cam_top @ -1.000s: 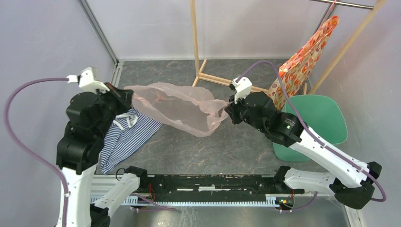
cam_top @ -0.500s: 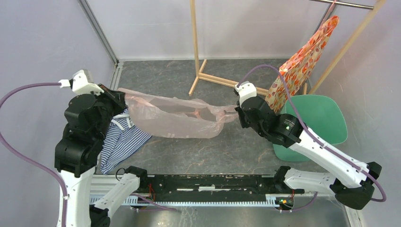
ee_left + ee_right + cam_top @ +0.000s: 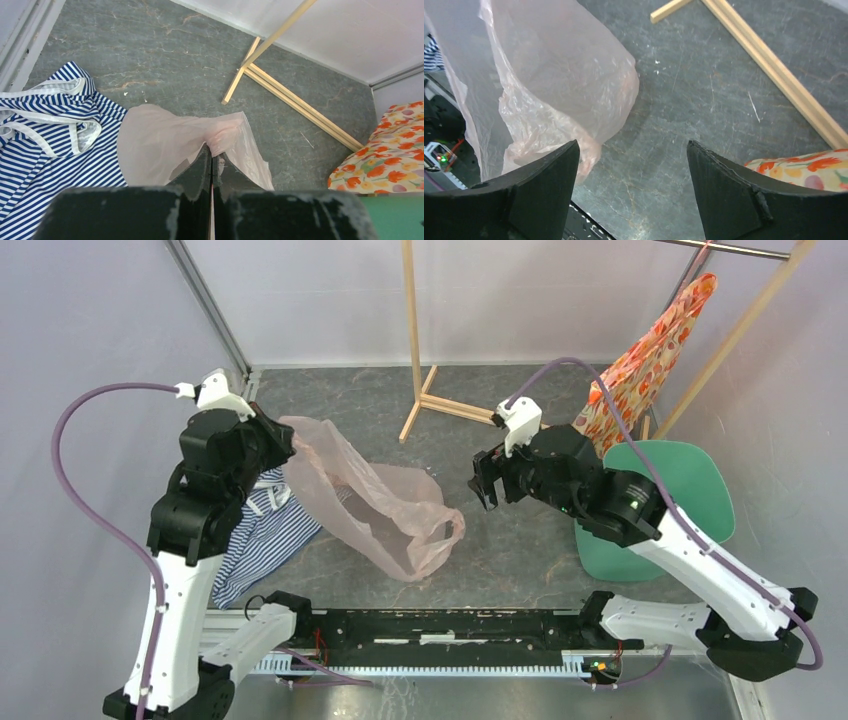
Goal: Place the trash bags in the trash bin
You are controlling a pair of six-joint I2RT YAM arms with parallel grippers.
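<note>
Now right hand (image 3: 483, 484) has released pink bag (image 3: 385, 510), dangling from left hand (image 3: 284, 445).

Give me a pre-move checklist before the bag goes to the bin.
1. Grip of left gripper on thin translucent pale-pink plastic bag: ok, jaws shut on its edge.
2. Grip of right gripper on the bag: not ok, open and empty.
3. Bag hanging off the table: no.
4. Mouth of mint-green plastic bin unobstructed: cannot tell, right arm crosses part of it.
</note>
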